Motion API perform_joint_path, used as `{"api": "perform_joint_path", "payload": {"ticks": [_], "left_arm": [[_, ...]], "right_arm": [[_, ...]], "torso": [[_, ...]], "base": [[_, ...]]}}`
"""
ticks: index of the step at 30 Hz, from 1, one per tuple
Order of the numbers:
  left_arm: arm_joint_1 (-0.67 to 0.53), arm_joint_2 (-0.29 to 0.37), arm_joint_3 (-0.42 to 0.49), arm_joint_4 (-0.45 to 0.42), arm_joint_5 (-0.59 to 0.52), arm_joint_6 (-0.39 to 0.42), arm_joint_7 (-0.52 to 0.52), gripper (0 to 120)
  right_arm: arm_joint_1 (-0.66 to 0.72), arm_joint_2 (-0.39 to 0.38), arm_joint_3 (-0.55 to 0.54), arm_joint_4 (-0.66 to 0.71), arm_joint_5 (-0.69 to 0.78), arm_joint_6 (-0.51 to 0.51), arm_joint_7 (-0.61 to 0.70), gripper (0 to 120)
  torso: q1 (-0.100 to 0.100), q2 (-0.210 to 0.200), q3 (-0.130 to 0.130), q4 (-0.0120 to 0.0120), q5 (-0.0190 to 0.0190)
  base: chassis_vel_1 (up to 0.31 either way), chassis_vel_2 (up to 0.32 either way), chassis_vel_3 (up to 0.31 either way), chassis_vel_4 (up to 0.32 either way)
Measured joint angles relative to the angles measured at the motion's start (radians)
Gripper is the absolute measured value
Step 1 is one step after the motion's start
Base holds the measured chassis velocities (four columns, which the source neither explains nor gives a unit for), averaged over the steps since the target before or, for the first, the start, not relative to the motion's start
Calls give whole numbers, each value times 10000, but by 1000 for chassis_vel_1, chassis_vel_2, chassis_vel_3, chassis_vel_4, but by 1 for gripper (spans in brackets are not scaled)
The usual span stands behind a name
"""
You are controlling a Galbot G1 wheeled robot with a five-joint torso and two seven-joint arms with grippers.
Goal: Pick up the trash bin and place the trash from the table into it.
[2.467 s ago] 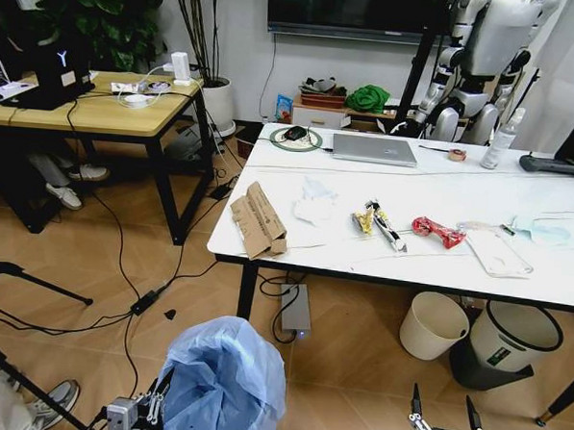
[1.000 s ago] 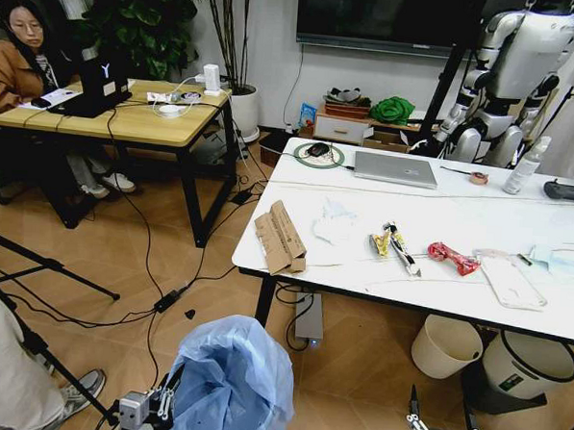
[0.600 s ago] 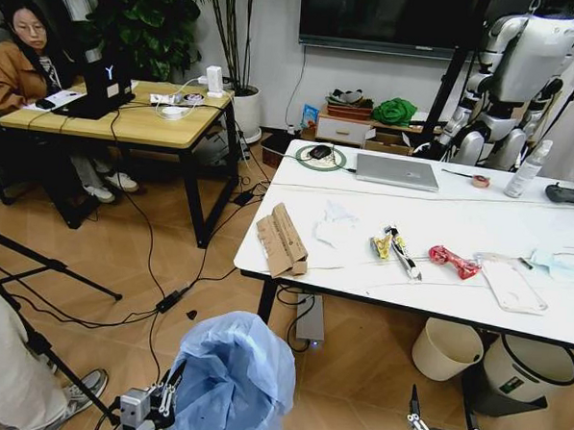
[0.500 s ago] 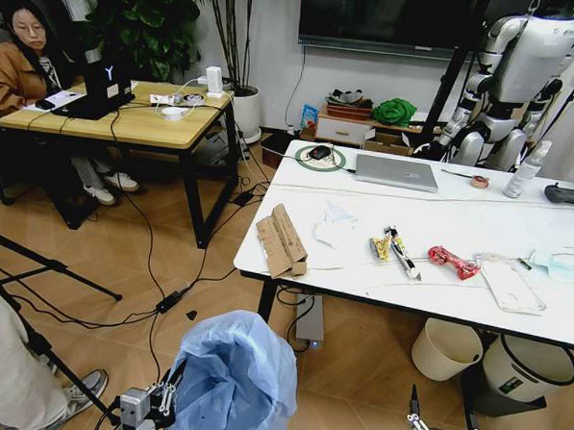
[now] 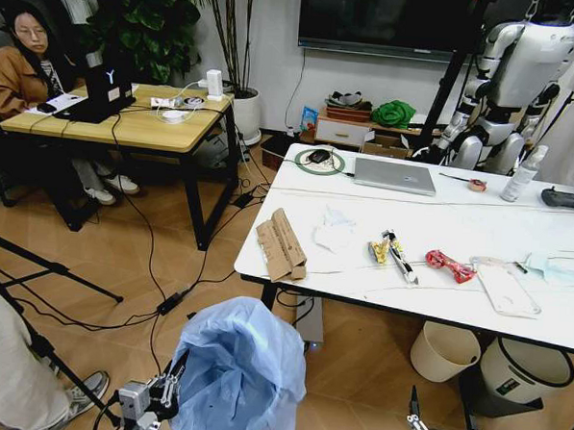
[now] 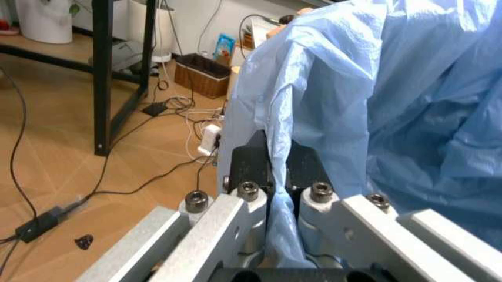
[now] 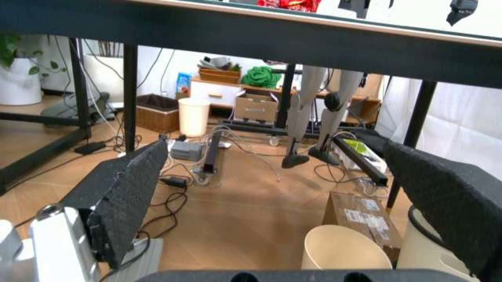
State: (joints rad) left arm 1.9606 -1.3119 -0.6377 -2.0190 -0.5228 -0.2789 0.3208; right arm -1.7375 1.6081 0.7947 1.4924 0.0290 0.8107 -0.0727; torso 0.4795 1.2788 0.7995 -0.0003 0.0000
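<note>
The trash bin (image 5: 240, 371), lined with a crinkly light-blue bag, hangs low in front of me, short of the table (image 5: 460, 214). My left gripper (image 5: 167, 398) is shut on the bag's edge at the bin's left side. In the left wrist view the left gripper (image 6: 276, 176) pinches the blue bag (image 6: 392, 106). On the table lie the trash: folded cardboard (image 5: 281, 244), white tissue (image 5: 336, 232), a yellow-black wrapper (image 5: 386, 249), a red wrapper (image 5: 448, 265), a clear tray (image 5: 505, 284) and a pale-blue mask (image 5: 554, 270). My right gripper (image 5: 440, 427) is open and empty, low at the right; the right wrist view shows the right gripper (image 7: 286, 200) below the tabletop.
Under the table stand a cream bucket (image 5: 444, 350) and a white bin with a dark rim (image 5: 524, 367). A laptop (image 5: 395, 175) and a white bottle (image 5: 522, 174) sit at the table's far side. A wooden desk (image 5: 128, 120), floor cables (image 5: 157, 305) and tripod legs (image 5: 43, 270) lie left.
The whole picture has shifted since the earliest frame, so the camera moved. In the last half second the bin, held by my left gripper, has risen slightly. The right gripper stays put.
</note>
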Motion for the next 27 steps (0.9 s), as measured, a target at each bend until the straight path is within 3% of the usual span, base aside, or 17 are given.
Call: {"api": "perform_joint_path", "payload": {"ticks": [27], "left_arm": [[-97, -70, -110, 167, 145, 65, 374, 0]], "right_arm": [[66, 0, -18, -108, 6, 2, 18, 100]], "torso": [[-46, -93, -51, -1, 0]], "base": [[-21, -27, -24, -27]]}}
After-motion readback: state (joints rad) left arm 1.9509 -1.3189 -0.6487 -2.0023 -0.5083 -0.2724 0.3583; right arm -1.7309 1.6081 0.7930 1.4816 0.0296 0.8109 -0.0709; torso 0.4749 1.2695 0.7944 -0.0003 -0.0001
